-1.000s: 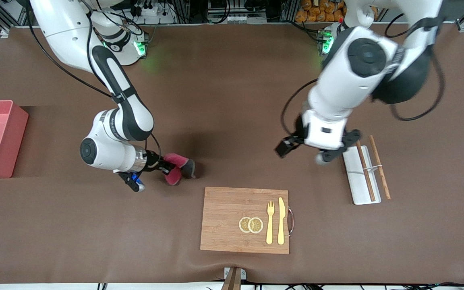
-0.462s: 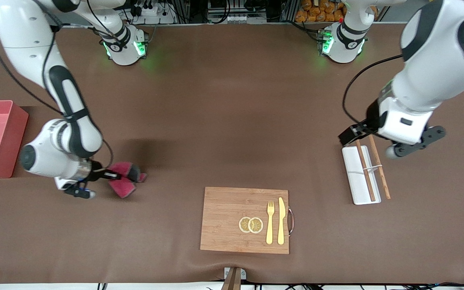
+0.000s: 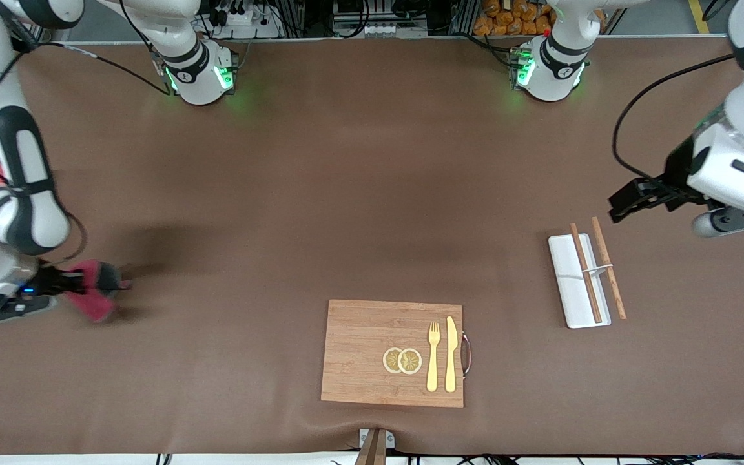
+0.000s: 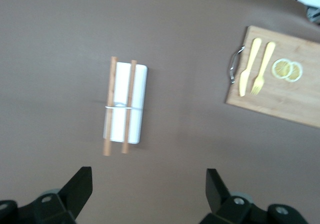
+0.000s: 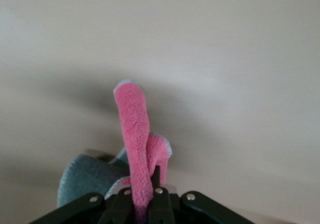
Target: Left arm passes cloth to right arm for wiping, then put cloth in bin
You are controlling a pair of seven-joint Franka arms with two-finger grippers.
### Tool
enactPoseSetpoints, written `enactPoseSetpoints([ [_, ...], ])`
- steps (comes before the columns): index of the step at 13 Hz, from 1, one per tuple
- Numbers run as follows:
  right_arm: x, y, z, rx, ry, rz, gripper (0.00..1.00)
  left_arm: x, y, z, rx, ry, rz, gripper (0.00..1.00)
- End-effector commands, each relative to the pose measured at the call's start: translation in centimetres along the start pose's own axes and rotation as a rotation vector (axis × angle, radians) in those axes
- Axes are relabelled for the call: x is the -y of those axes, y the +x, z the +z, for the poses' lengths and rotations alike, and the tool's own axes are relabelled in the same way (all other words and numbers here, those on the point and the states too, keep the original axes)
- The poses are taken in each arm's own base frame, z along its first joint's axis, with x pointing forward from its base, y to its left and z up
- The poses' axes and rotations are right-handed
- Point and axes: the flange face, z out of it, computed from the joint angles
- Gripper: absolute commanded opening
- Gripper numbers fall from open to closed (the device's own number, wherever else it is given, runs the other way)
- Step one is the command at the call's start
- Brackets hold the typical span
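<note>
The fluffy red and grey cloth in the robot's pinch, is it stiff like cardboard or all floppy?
Probably floppy: the fluffy red and grey cloth bends and droops around the shut right gripper instead of holding one flat shape. It looks light, since a thin pinch at one edge carries it above the brown table. Its fuzzy pile likely grips well, so slipping seems unlikely.

Two white Franka arms — glossy shells, black joints.
Green lights glow at both round bases, and loose black cables loop along each arm; the right gripper (image 5: 142, 204) shows black fingers with silver screws — the left gripper (image 4: 150, 196) has blunt black wedge fingers.
</note>
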Motion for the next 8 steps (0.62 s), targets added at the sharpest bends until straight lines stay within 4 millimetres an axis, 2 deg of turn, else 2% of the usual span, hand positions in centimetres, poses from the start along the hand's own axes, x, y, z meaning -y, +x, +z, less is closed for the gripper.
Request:
enactPoseSetpoints([
  [1, -1.0, 2.6, -2.9, 0.05, -0.148, -0.191, 0.0, 1.7, -1.3, -0.8, 0.001, 0.035, 0.038, 1.0],
  [3, 1.0, 3.9, -1.4, 0.051, -0.141, -0.176, 0.0, 2.4, -1.9, -0.8, 0.002, 0.041, 0.033, 1.0],
  [4, 2.7, 4.6, -0.4, 0.056, -0.127, -0.123, 0.0, 2.8, -2.2, -1.4, -0.013, 0.039, 0.026, 1.0],
  [8, 11.4, 8.7, 1.9, 0.071, -0.101, -0.001, 0.0, 3.8, -2.4, -1.6, -0.015, 0.048, 0.017, 1.0],
])
